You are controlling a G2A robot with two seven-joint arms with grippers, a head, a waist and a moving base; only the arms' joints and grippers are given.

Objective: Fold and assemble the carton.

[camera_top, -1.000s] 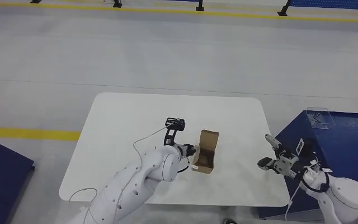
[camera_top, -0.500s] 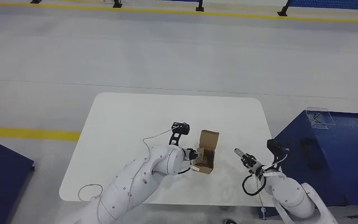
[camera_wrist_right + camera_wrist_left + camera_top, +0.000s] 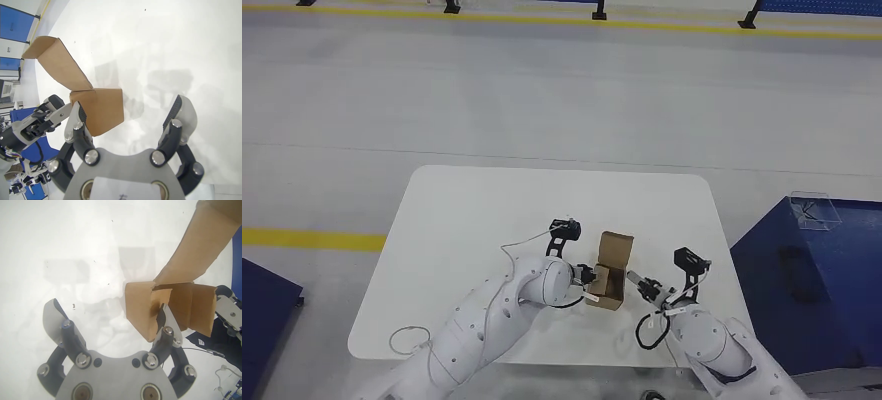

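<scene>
White rounded table (image 3: 462, 225), open brown carton (image 3: 610, 272) on it

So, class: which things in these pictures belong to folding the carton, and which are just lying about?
Part of the job: carton; left hand, open, one finger in the carton's opening; right hand, open, beside the carton.
Just lying about: white table underneath; blue cabinet beside the table; clear box on it.

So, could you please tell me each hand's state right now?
Left hand: open, at the carton, gripping nothing.
Right hand: open, holding nothing.
</scene>
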